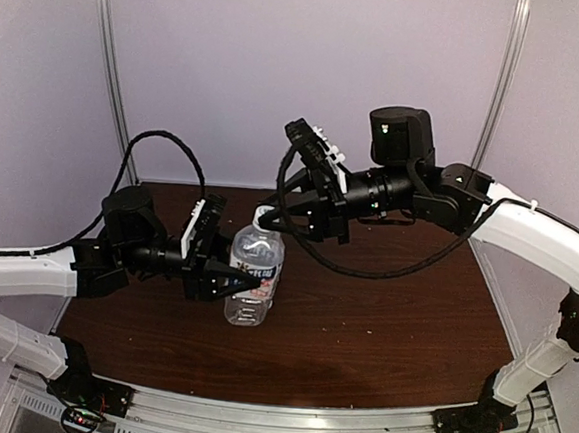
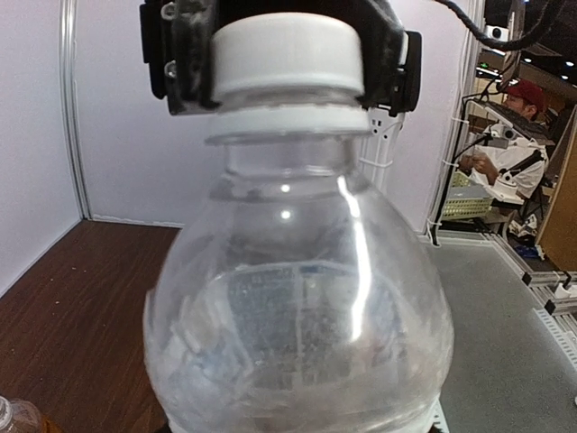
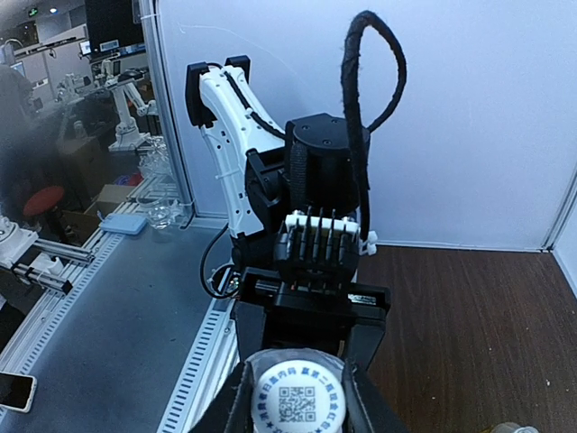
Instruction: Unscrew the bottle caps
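Jaws clasp round white cap [image 2: 281,54] and clear bottle [image 2: 297,334].

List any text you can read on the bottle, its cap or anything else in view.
Nothing reads clearly enough to quote.
On the bottle cap: a QR code ringed by tiny characters, too small to read.
On the label of the clear bottle: dark print, blurred.

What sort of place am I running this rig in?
Probably a robotics lab or data-collection workshop: white booth panels wall in the brown table, more small robot arms stand beyond, and a person in a red cap works at another station.
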`<control>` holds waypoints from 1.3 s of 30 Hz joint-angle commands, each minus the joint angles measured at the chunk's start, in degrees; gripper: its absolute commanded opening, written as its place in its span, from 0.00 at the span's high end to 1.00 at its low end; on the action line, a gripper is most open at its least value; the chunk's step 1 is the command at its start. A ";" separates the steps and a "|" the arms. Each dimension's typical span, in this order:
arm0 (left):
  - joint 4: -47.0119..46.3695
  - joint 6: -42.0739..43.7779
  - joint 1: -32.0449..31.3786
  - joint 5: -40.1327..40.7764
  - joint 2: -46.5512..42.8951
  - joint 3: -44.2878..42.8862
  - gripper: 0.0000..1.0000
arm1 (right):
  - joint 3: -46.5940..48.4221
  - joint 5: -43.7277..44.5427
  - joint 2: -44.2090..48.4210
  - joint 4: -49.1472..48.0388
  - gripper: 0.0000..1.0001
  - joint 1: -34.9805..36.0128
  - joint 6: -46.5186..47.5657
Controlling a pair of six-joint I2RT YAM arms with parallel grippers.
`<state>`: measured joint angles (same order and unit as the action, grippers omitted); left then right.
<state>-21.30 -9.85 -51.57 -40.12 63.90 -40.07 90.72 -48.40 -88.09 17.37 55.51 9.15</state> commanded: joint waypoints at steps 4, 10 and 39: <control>-4.73 0.80 -0.72 -4.00 -0.80 -0.21 0.65 | -1.00 1.17 1.36 -1.22 0.49 -3.03 -1.23; -2.72 1.91 -0.72 4.43 -0.12 -0.96 0.65 | -2.70 6.25 4.84 -4.10 0.20 -2.65 -8.24; -2.71 1.38 -0.71 17.61 3.07 -2.88 0.65 | 1.05 35.93 -0.58 0.11 0.34 4.41 -23.89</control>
<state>-21.02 -9.06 -51.99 -24.14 67.46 -41.04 91.39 -13.21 -88.55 16.91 59.42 -14.00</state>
